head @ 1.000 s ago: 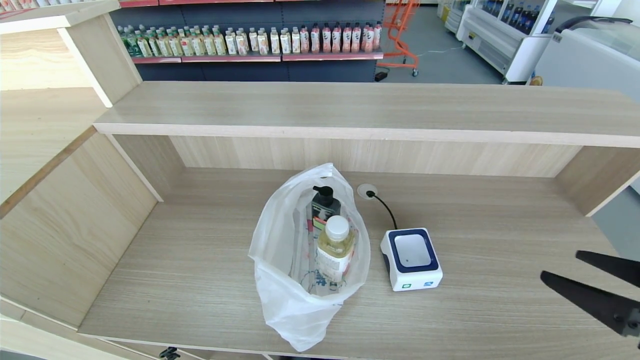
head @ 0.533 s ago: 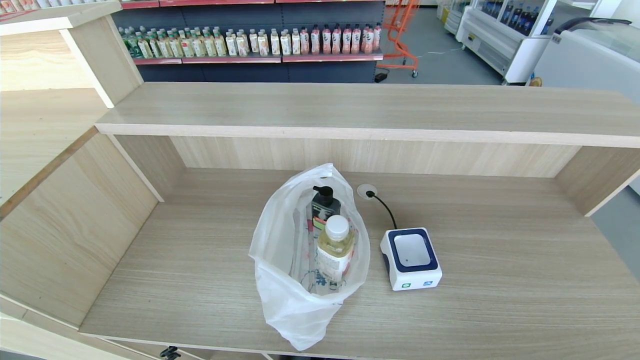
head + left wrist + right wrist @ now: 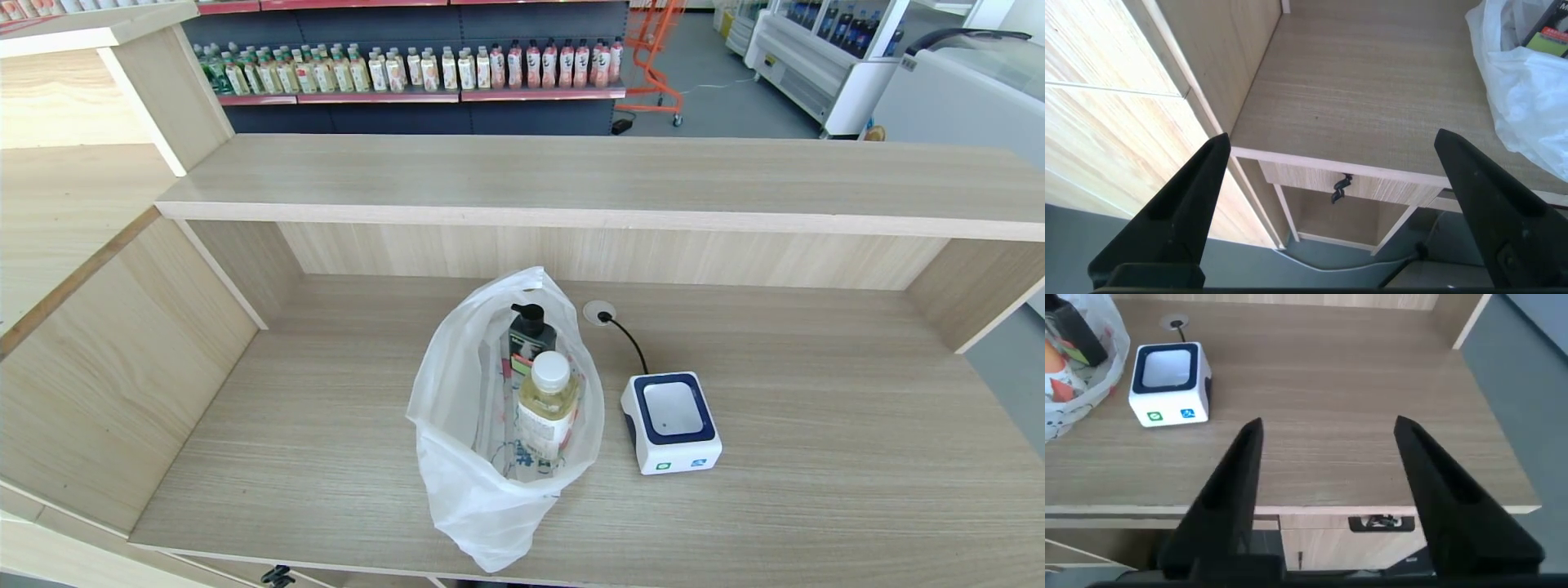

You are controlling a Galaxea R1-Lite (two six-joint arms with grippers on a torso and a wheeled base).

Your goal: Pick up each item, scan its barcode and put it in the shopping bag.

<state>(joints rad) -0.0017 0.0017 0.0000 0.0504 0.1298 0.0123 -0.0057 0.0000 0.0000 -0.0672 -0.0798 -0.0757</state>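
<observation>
A white plastic shopping bag [image 3: 482, 457] stands open in the middle of the wooden counter [image 3: 816, 457]. Inside it sit a black pump bottle [image 3: 531, 333] and a bottle of yellow liquid with a white cap [image 3: 545, 402]. The white and blue barcode scanner [image 3: 671, 422] stands just right of the bag, its cable running to a hole in the counter. My left gripper [image 3: 1331, 163] hangs open off the counter's front left edge, with the bag [image 3: 1527, 90] off to one side. My right gripper [image 3: 1327, 433] is open off the front edge, back from the scanner [image 3: 1169, 382] and the bag [image 3: 1078, 384].
A raised wooden ledge [image 3: 588, 175] runs along the back of the counter, with side panels at both ends. Behind it are store shelves of bottles [image 3: 408, 69] and chest freezers [image 3: 955, 90]. A drawer latch [image 3: 1380, 523] sits under the counter's front edge.
My right gripper has drawn back out of the head view's lower right corner. The bag, its bottles and the scanner have not moved.
</observation>
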